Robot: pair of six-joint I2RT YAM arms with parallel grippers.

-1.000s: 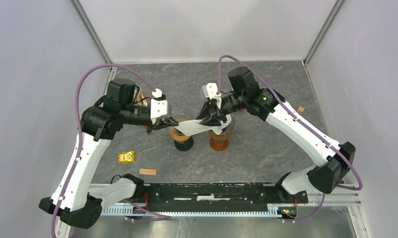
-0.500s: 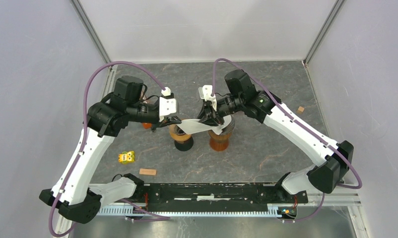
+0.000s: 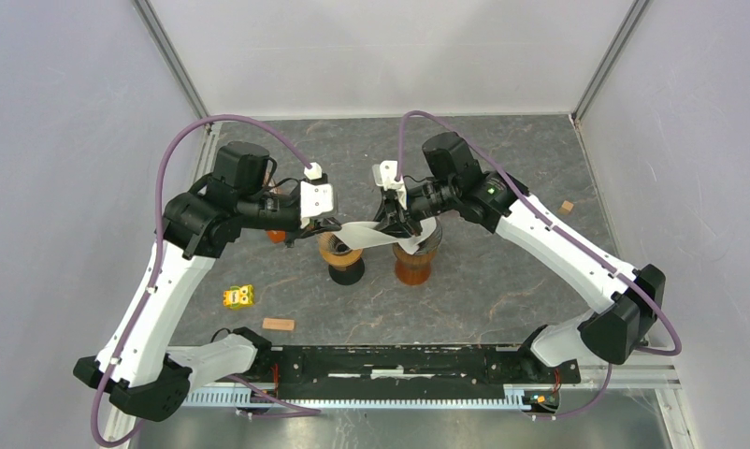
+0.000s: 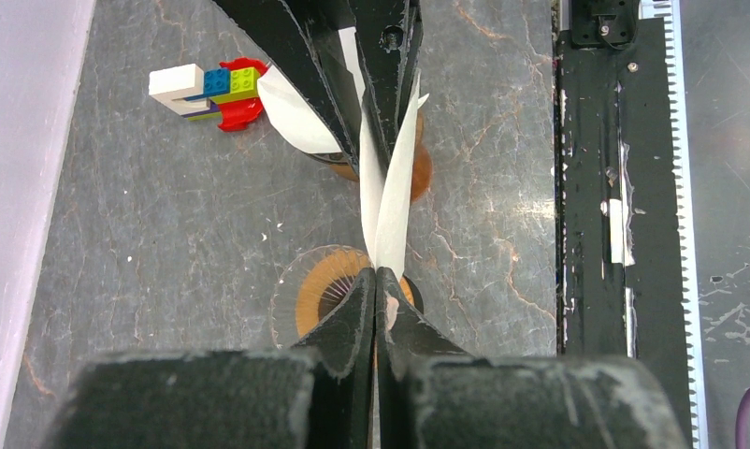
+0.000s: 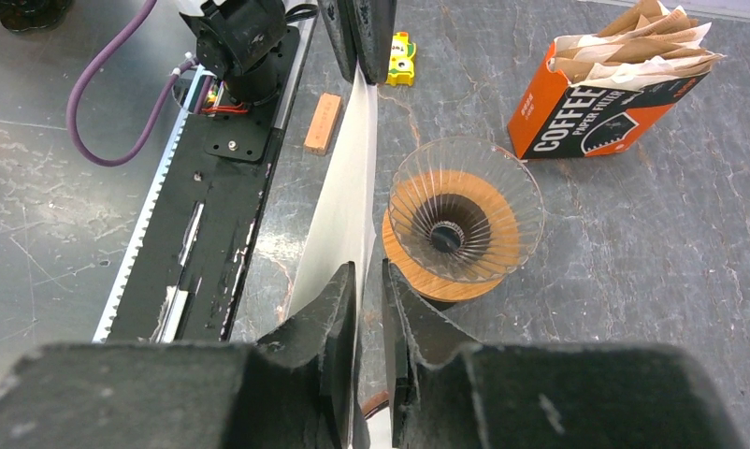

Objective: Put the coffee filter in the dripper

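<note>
Featherlight, limp, tear-prone coffee filter (image 3: 364, 234), pinched at one edge by fully closed left gripper (image 3: 332, 224), opposite edge between nearly closed right fingers (image 3: 391, 224). Probably best held by the rim, over dripper (image 3: 341, 251).

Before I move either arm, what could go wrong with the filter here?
1. The left fingers are shut and the right fingers nearly shut on the same coffee filter, which is stretched between them. Moving the arms apart could tear it.
2. The filter looks folded flat, not opened into a cone, so it may not seat in the dripper.
3. In the right wrist view the filter hangs beside the dripper, not over it. Releasing now might drop it outside.
</note>
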